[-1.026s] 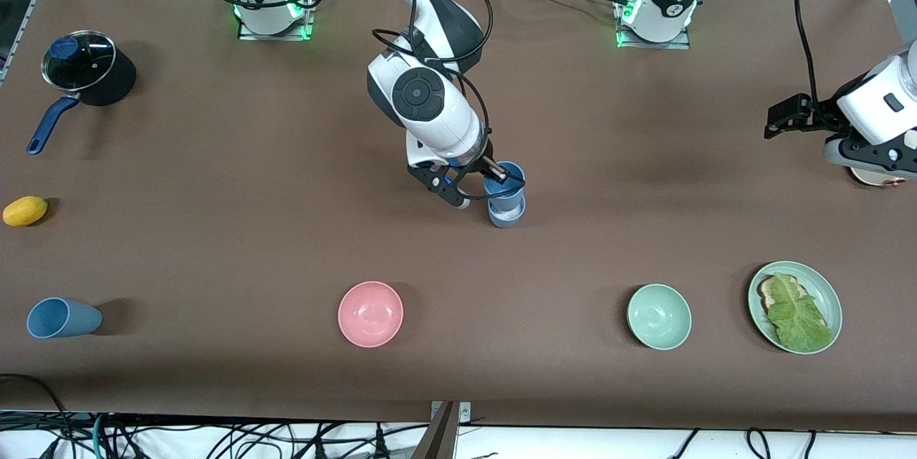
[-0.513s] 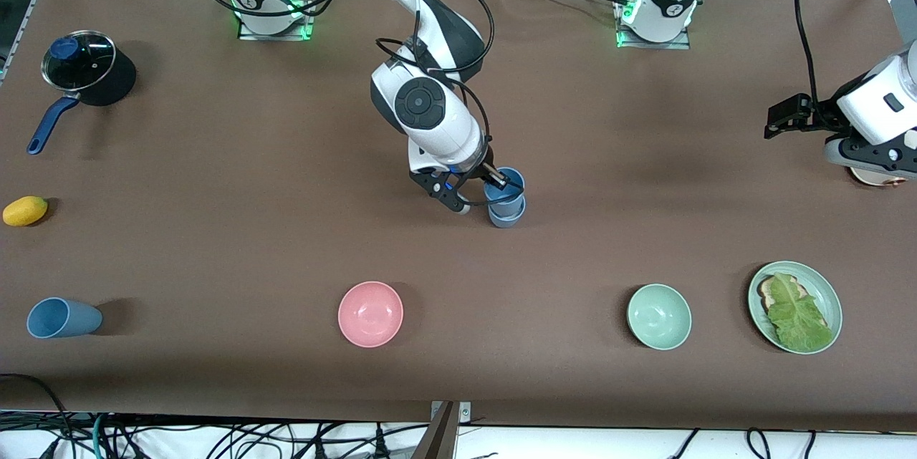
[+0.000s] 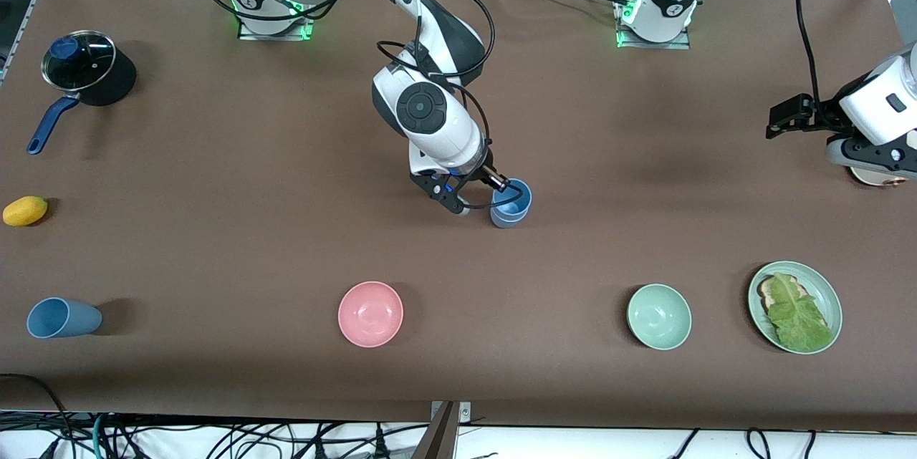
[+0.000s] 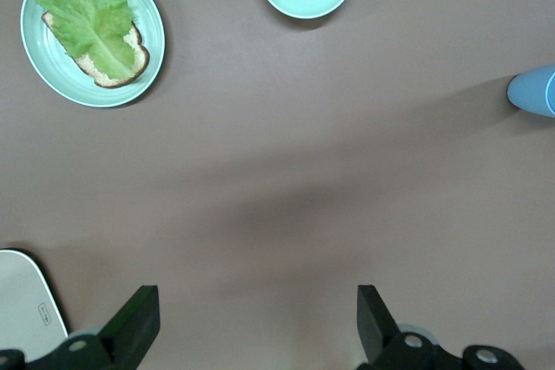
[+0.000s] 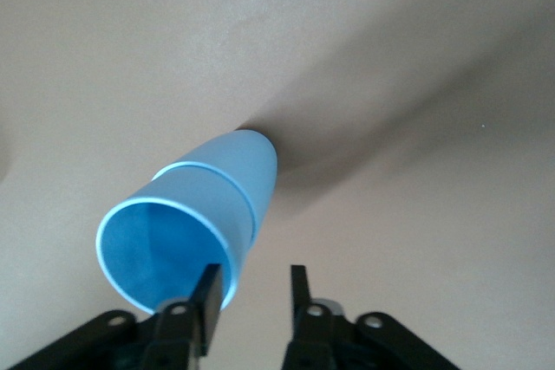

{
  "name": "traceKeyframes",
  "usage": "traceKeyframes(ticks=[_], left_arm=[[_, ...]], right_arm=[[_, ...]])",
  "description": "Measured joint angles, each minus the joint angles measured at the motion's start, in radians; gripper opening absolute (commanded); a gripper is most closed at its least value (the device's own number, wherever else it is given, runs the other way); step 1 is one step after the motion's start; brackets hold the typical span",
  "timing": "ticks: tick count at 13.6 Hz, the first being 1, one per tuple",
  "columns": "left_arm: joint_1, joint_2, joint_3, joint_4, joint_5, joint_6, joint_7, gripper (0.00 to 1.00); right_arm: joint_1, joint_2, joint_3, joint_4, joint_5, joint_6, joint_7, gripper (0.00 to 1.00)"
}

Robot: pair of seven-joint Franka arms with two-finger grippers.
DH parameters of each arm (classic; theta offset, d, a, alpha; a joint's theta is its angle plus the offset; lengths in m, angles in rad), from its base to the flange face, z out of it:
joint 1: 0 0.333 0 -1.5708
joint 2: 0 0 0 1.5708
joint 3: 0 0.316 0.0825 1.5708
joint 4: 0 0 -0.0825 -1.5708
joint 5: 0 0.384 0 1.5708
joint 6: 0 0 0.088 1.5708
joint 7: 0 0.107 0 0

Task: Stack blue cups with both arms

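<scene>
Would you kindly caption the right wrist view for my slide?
Right gripper open astride the rim of two nested blue cups on the brown table.

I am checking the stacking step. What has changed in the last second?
The right gripper has pushed its cup down into the cup under it; the two are now nested. Its jaws now stand apart at the rim. The left gripper waits, open, and the lying cup is unmoved.
</scene>
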Motion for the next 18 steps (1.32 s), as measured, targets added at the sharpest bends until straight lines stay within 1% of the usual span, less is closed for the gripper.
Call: traceKeyframes(ticks=[3, 4, 5, 6, 7, 10, 13, 16, 17, 18], left_arm=[[0.005, 0.0, 0.0, 0.0, 0.0, 0.0, 0.001, 1.0], [0.005, 0.0, 0.0, 0.0, 0.0, 0.0, 0.001, 1.0], [0.005, 0.0, 0.0, 0.0, 0.0, 0.0, 0.001, 1.0], [0.005, 0.0, 0.0, 0.0, 0.0, 0.0, 0.001, 1.0], [0.005, 0.0, 0.0, 0.0, 0.0, 0.0, 0.001, 1.0], [0.005, 0.0, 0.0, 0.0, 0.0, 0.0, 0.001, 1.0], [0.005, 0.0, 0.0, 0.0, 0.0, 0.0, 0.001, 1.0], [0.005, 0.0, 0.0, 0.0, 0.0, 0.0, 0.001, 1.0], [0.005, 0.0, 0.0, 0.0, 0.0, 0.0, 0.001, 1.0], [0.005, 0.0, 0.0, 0.0, 0.0, 0.0, 0.001, 1.0]], right_arm=[[0.0, 0.0, 0.0, 0.003, 0.0, 0.0, 0.0, 0.6], [0.0, 0.0, -0.001, 0.006, 0.0, 0.0, 0.0, 0.63], [-0.001, 0.0, -0.002, 0.01, 0.0, -0.003, 0.0, 0.71], [-0.002, 0.0, -0.003, 0.016, 0.0, -0.014, 0.0, 0.84], [-0.004, -0.001, -0.007, 0.022, 0.0, -0.036, 0.0, 1.0], [-0.028, -0.01, -0.018, 0.04, -0.002, -0.112, -0.041, 1.0], [-0.074, -0.048, -0.026, 0.044, -0.002, -0.26, -0.197, 1.0], [-0.167, -0.101, -0.033, 0.045, -0.004, -0.455, -0.385, 1.0], [-0.198, -0.121, -0.047, 0.04, -0.004, -0.506, -0.462, 1.0], [-0.219, -0.145, -0.076, 0.022, -0.004, -0.538, -0.54, 1.0]])
